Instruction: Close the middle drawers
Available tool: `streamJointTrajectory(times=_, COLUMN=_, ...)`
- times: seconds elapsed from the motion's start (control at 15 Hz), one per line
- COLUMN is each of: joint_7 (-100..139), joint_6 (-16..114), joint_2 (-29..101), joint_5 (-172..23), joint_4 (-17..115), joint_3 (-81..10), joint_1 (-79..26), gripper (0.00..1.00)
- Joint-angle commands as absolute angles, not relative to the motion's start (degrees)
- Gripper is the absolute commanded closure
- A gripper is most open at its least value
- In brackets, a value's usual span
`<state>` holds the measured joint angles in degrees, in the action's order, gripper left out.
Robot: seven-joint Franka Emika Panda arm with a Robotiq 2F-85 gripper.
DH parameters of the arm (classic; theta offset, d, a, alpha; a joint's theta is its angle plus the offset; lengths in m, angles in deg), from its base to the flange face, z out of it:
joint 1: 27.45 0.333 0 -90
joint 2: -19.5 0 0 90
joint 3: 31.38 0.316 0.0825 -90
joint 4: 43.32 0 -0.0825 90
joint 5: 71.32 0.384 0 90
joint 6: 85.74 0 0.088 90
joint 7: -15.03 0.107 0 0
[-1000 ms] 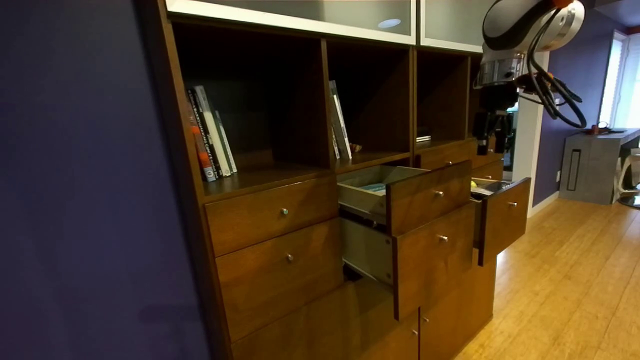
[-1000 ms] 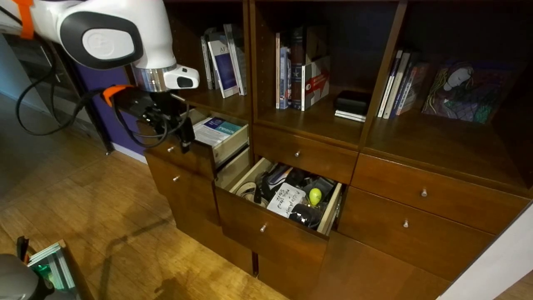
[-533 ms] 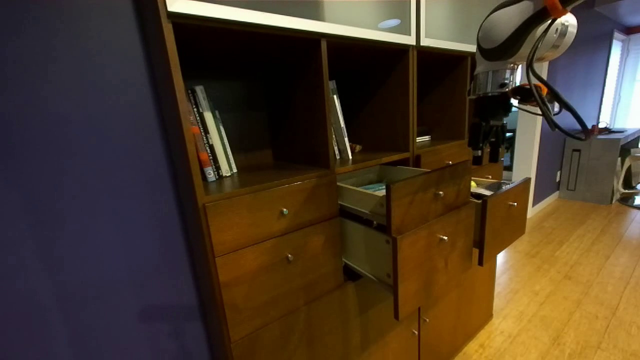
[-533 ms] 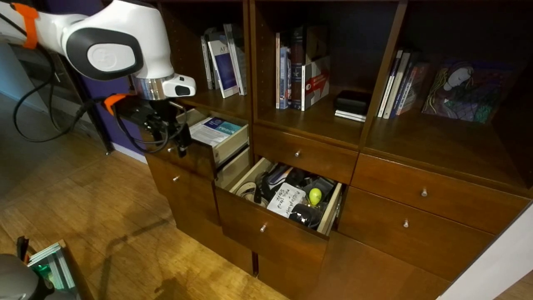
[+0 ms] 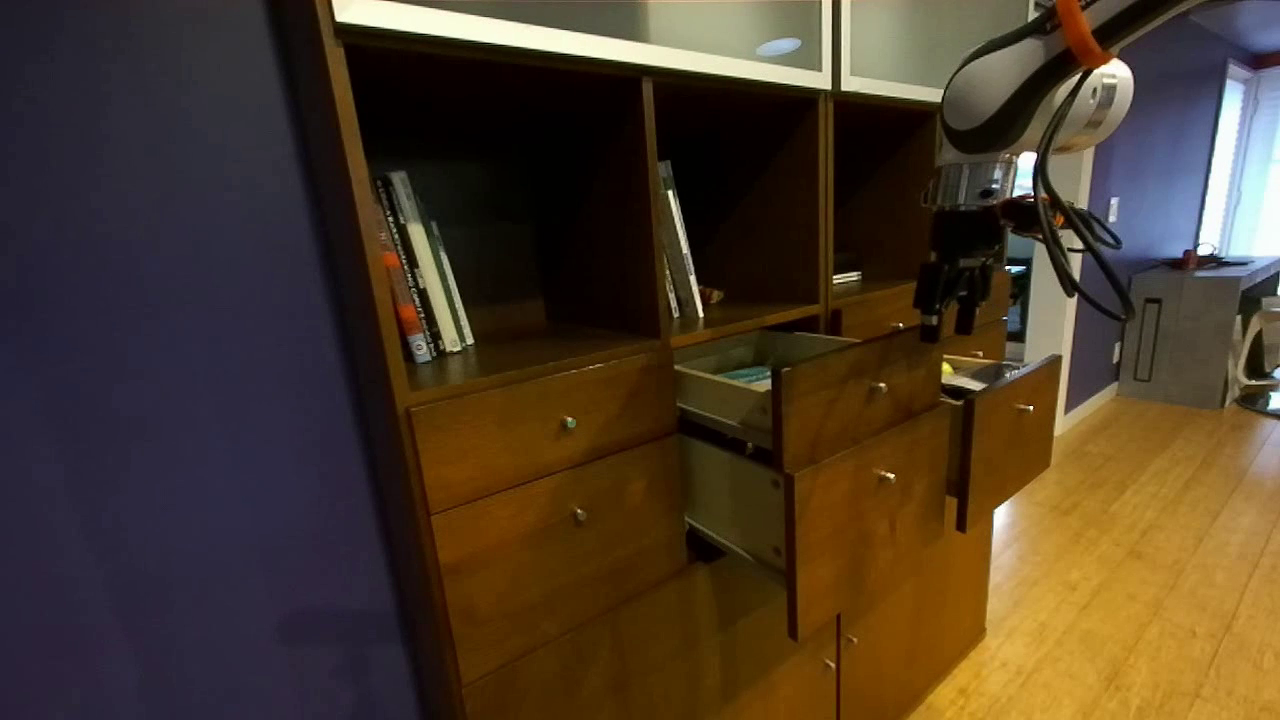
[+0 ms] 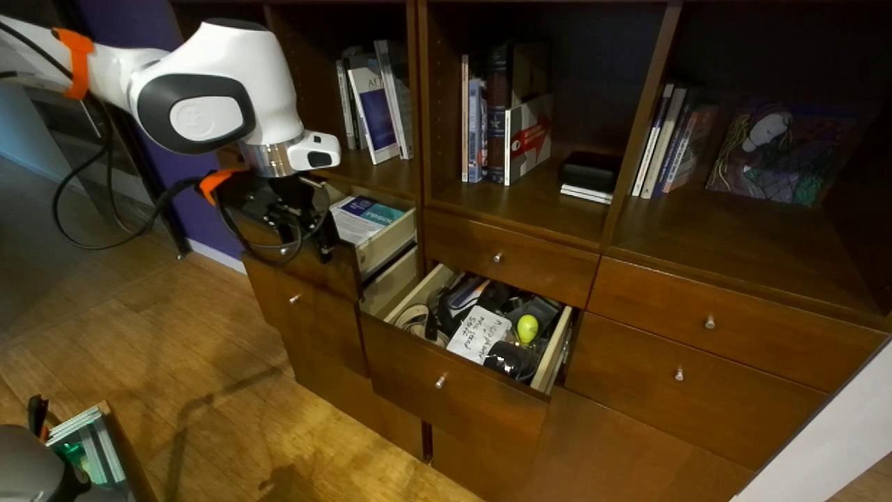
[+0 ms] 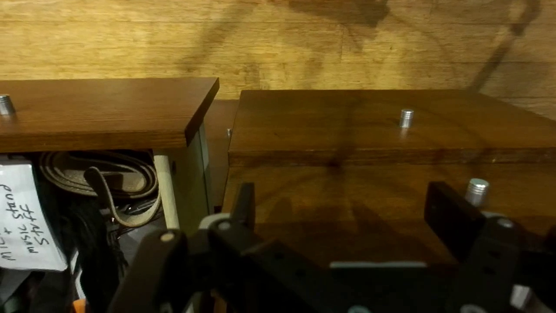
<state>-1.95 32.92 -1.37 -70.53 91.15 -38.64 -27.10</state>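
- In an exterior view, the shallow upper drawer and the taller lower drawer sit stacked in one narrow column of the bookcase, both pulled out; taking this pair as the one meant, I judge none of the closing done.
- Beside them the wide drawers are flush, while a neighbouring narrow drawer is also out; whether the task covers that one, I cannot tell.
- Their fronts face away from the bookcase, over the wood floor; each front's long axis runs level, along the bookcase.
- The fingers hang by the far top corner of the shallow upper drawer, a gap between them.
- In an exterior view, the shallow upper drawer, with printed papers inside, is partly hidden by the fingers; contact cannot be made out. Both fronts turn to the lower left.
- In the wrist view, the fingers are spread wide, holding nothing; the fronts stretch from side to side, knobs pointing to the top.
- Left to do, as I judge it: push both drawers in until flush, perhaps the upper first.
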Motion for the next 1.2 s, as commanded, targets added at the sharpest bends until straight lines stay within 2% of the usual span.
streamJointTrajectory(times=0.0, joint_7=-0.64, joint_6=36.34, joint_2=0.51, joint_5=-68.82, joint_4=91.01, joint_3=-38.23, joint_1=-27.38, gripper=0.00)
streamJointTrajectory(times=1.13, joint_7=-0.98, joint_6=48.48, joint_2=9.49, joint_5=-65.15, joint_4=85.99, joint_3=-37.27, joint_1=-26.74, gripper=0.00)
